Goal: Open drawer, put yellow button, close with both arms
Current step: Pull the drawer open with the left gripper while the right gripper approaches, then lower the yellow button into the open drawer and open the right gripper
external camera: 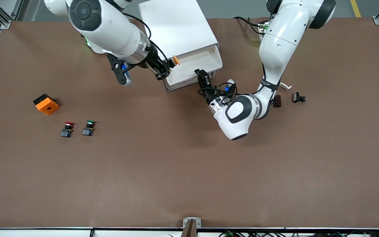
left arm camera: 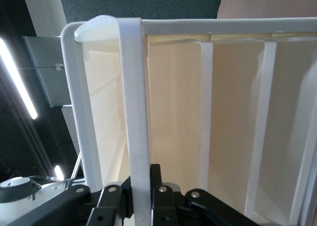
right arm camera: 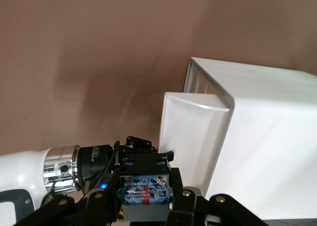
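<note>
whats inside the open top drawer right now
Nothing visible lies inside the drawer: the front view shows bare cream floor. The yellow button sits over it in the right end effector. The left end effector grips the front lip. The cabinet covers the drawer's inner part.

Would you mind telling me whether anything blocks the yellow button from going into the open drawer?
Nothing visible does. The right tool holds the yellow button over the open drawer. The left tool grips only the drawer's front edge, toward the left arm's end.
</note>
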`<control>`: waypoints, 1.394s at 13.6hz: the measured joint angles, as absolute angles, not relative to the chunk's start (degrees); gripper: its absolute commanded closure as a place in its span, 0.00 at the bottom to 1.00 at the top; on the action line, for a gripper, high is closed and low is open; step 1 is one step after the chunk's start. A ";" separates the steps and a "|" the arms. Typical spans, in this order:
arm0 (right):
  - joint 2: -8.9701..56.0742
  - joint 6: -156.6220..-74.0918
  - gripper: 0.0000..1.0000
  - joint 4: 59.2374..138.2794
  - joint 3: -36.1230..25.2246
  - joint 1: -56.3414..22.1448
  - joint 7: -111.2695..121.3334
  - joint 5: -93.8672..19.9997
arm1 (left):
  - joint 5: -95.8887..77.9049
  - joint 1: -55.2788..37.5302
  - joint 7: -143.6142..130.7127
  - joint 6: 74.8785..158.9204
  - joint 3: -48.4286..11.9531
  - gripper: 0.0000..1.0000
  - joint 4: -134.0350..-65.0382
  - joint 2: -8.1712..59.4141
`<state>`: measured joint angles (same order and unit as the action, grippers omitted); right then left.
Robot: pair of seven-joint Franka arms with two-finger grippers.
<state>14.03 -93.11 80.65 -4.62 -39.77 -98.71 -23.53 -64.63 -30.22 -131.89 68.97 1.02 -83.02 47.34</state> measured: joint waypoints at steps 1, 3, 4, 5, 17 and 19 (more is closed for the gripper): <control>14.55 -93.95 0.75 80.65 -4.61 -40.57 -99.85 -23.44 | -64.63 -29.78 -131.88 69.06 1.03 1.00 -82.85 47.35; 15.55 -94.94 0.76 80.65 -4.60 -42.21 -101.67 -22.97 | -64.63 -29.10 -131.81 69.21 1.06 1.00 -82.63 47.38; 16.02 -95.10 0.76 80.65 -4.60 -42.97 -102.16 -22.54 | -64.63 -28.89 -131.81 69.30 1.06 1.00 -82.48 47.39; 16.44 -95.22 0.76 80.65 -4.60 -43.63 -102.39 -22.17 | -64.63 -28.73 -131.80 69.38 1.06 0.90 -82.34 47.41; 22.34 -95.48 0.77 80.94 -4.59 -48.55 -102.91 -19.16 | -64.63 -22.74 -131.21 69.87 1.85 0.00 -75.15 48.04; 23.45 -96.85 0.77 81.44 -4.59 -49.40 -102.92 -18.55 | -64.30 -20.00 -131.21 69.38 1.93 0.00 -72.84 47.79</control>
<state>23.45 -96.85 81.44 -4.59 -49.40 -102.92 -18.55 -64.30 -20.00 -131.21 69.38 1.93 -72.84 47.79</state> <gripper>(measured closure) 0.586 0.000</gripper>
